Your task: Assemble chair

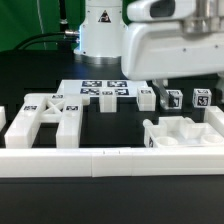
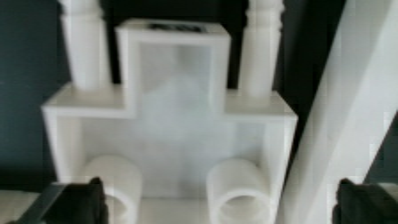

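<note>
Wrist view: gripper (image 2: 217, 203) released, black fingers (image 2: 71, 203) spread wide above the seat slab (image 2: 169, 120), grasping nothing.
The seat slab lies flat just beside the long white rail (image 1: 110, 160), on its far side, toward the exterior view's right. Four short posts (image 1: 172, 98) stand farther back from the rail, tags showing. The X-braced frame (image 1: 45, 115) lies just beside the rail's far side, toward the exterior view's left. The marker board (image 1: 100, 90) lies well behind the rail, between frame and posts.
</note>
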Tool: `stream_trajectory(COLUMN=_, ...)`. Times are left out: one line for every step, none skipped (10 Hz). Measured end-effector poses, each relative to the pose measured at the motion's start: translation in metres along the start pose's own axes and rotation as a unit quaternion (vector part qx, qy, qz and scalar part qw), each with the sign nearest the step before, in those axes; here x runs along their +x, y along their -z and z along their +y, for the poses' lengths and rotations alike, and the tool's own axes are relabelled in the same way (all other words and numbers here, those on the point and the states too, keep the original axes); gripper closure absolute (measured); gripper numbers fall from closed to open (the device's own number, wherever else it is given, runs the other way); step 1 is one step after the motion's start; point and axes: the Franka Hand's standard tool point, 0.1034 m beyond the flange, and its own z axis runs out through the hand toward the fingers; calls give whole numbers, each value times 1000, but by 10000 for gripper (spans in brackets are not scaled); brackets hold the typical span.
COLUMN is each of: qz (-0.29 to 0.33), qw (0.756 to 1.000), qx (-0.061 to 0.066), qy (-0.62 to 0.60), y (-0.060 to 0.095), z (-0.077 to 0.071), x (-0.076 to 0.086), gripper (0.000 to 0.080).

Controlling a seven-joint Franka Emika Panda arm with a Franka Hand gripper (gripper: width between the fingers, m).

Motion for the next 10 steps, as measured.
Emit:
stream_trajectory(qz=-5, qw=1000, qx=-2, qy=3, y=5, z=5, x=-15, gripper=153)
stream_trajectory(qz=-10, qw=1000, qx=-4, qy=4, y=7, z=8, x=-29, gripper=153)
stream_trajectory(qz=-11, qw=1000, qx=-4, qy=5, y=6, z=7, x=-28, gripper=153)
stream_trajectory(qz=-11, qw=1000, qx=-4, qy=5, y=5, z=7, x=-28, gripper=151)
stream_trajectory(qz=-11, qw=1000, qx=-4, qy=5, y=5, z=7, x=-28, gripper=151)
stream_trajectory(qz=-12, qw=1000, qx=-4, qy=5, y=4, z=7, x=-29, gripper=151)
stream_trajectory(qz=-13, qw=1000, qx=-4, qy=4, y=3, z=7, x=-31, gripper=151)
stream_trajectory(qz=-16, qw=1000, qx=-4, qy=-8, y=1, z=9, x=-43, gripper=151)
stream_trajectory(qz=-17, qw=999, qx=-6, qy=-28, y=-3, z=9, x=-65, gripper=151)
stream_trajectory(qz=-17, qw=999, qx=-9, qy=-37, y=-8, z=13, x=-90, gripper=151)
